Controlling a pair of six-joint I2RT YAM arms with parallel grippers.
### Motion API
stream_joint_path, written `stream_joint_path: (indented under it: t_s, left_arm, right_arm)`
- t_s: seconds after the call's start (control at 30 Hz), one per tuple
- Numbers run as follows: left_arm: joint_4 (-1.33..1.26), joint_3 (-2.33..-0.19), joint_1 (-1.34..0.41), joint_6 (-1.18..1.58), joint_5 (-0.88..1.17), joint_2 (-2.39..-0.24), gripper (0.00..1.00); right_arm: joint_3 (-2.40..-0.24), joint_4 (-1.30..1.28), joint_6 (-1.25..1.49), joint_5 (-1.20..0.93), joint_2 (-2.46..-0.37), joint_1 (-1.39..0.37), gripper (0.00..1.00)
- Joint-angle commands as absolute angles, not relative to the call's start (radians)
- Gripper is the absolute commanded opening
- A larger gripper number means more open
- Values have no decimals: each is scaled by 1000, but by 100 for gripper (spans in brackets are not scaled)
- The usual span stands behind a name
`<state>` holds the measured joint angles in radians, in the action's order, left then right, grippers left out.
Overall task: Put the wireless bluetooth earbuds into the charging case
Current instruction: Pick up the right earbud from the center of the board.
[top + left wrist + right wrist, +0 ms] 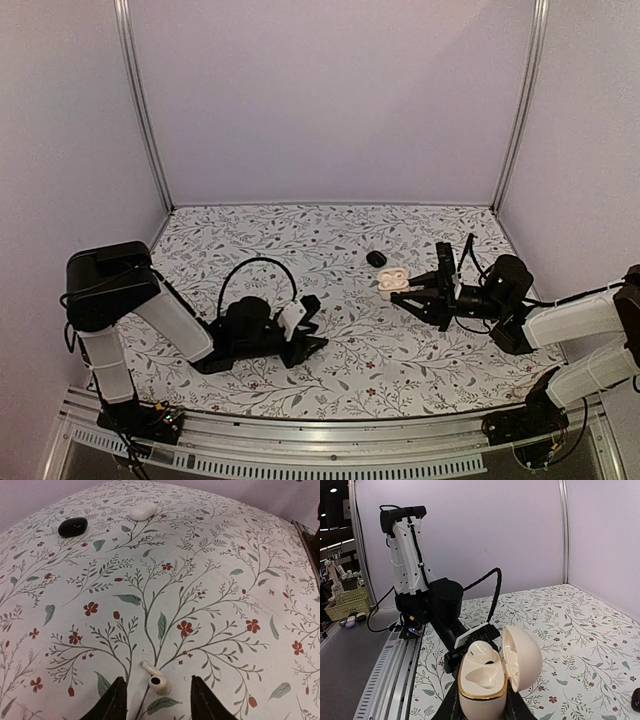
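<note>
At the left gripper [318, 322], jaws partly open, closing and gripping nothing. Between its two dark fingertips [116, 700], roughly midway and touching neither, a white earbud [157, 681] flat on the floral table cloth [210, 595]. Bulbous head nearer the wrist, a small dark opening facing up, short stem angled away toward the finger on the view's left. Both tips low beside the earbud (contact with the cloth itself not clear from the wrist view). Well ahead of that gripper and off to its left, a glossy black case [73, 527], shut, lying on the cloth. Farther ahead, in the top view, the right gripper [408, 292], facing the left one across the cloth and closed on the white charging case [482, 690]. Held upright between the right fingers [449, 710] by its lower body, gold rim round the mouth, lid hinged back and standing open, pale moulded wells showing inside (contents too indistinct to tell). Well apart from the earbud, with the black case near it, off to the right gripper's right. Past the held case in the right wrist view, the left arm [407, 555] bent down to the cloth, and behind that the plain pale walls [340, 100].
</note>
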<state>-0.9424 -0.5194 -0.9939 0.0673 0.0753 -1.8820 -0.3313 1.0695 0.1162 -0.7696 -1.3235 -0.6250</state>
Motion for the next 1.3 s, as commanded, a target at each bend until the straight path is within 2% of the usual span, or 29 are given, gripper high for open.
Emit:
stream_joint_path:
  t_s: [0.0,0.63,0.93,1.27]
  left_arm:
    - [-969,-536,-1015,47,45,-1898,42]
    - [-831,-595,-1035,88,-34,-1959,31]
    - [-791,-625,-1043,73,-48,-1985,30]
    - [-765,-625,-1042,59,-42,-1973,16]
  right_arm:
    - [-341,1078,120,-773,-1328,-618,0]
    - [-341,1077,119,-772,-1328,-618,0]
    - [-341,1075,120,-770,-1327,-618,0]
    - [-341,1074,120,-770,-1326,-617,0]
